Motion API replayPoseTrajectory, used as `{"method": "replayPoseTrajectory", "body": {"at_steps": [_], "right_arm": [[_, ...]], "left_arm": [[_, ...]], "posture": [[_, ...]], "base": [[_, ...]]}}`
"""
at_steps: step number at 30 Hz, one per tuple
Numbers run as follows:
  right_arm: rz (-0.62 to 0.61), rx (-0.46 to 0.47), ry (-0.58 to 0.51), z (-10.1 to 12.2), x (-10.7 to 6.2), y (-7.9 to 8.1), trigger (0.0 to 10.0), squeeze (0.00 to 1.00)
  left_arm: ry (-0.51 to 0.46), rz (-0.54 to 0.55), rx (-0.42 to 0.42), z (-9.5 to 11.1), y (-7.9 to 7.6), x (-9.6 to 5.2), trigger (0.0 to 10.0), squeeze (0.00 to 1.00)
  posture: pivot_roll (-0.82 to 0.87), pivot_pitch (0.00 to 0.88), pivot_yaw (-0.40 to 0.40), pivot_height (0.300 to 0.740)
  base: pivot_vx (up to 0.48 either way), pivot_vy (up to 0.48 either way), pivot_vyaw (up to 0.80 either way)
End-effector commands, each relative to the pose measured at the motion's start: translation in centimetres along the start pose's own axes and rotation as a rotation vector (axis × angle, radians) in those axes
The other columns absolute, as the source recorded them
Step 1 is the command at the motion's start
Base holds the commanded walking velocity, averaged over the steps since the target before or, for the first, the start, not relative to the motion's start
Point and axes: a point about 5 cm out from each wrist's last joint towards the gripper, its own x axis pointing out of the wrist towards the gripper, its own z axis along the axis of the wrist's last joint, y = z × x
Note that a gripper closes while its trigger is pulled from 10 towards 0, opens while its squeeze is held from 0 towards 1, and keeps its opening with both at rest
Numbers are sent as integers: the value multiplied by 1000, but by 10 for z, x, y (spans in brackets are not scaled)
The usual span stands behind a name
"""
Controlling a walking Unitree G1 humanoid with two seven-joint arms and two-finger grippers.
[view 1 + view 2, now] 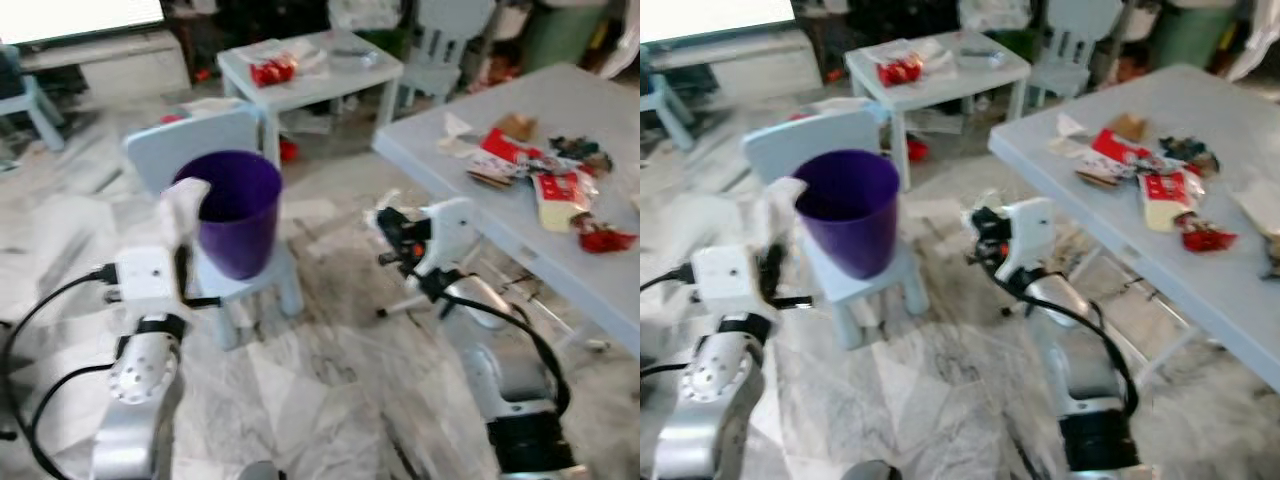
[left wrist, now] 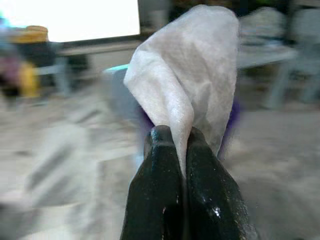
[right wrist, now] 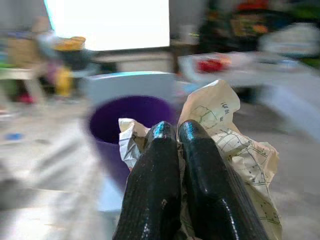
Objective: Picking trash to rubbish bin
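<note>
1. Left gripper [image 2: 175, 137]: I see glossy black plastic fingers pinched on a tissue [image 2: 187, 75], soft, matt, fibrous white.
2. Right gripper [image 3: 172, 131]: same glossy black, clamped on crumpled paper [image 3: 235, 145], cream, printed, creased.
3. Bin [image 1: 238, 210]: smooth purple plastic, slight sheen.
4. Chair [image 1: 190, 145]: pale blue matt plastic.
5. Floor [image 1: 330, 380]: polished veined marble.
6. Arms [image 1: 135, 400]: brushed silver metal.

Bin [image 1: 238, 210] on chair [image 1: 215, 150], left of table [image 1: 560, 170] bearing trash [image 1: 545, 170]

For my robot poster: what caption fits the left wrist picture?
Left gripper shut on a white tissue, heading toward the purple bin.
</note>
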Motion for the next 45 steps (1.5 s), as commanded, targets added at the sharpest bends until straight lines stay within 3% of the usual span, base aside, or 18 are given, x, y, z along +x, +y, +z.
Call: {"method": "replayPoseTrajectory", "body": {"at_steps": [1,7,14,45], "right_arm": [[-17,-16,-9,4,-3,-6,0,0],[-16,-14,-9,4,-3,-5,0,0],[-30,-1,-21,6,-2,-6,0,0],[5,-28,-28,8,-4,1,0,0]], "left_arm": [[10,-14,-19,-1,-5,-1,0,0],[33,4,-44,-4,-2,0,0,0],[46,2,-60,-6,0,1,0,0],[60,-6,-110,-9,-5,4,0,0]], "posture": [[107,92,-49,740],[106,95,-48,740],[105,92,-45,740],[88,84,-51,740]], "base": [[0,0,800],[0,0,800],[0,0,0],[350,0,0]]}}
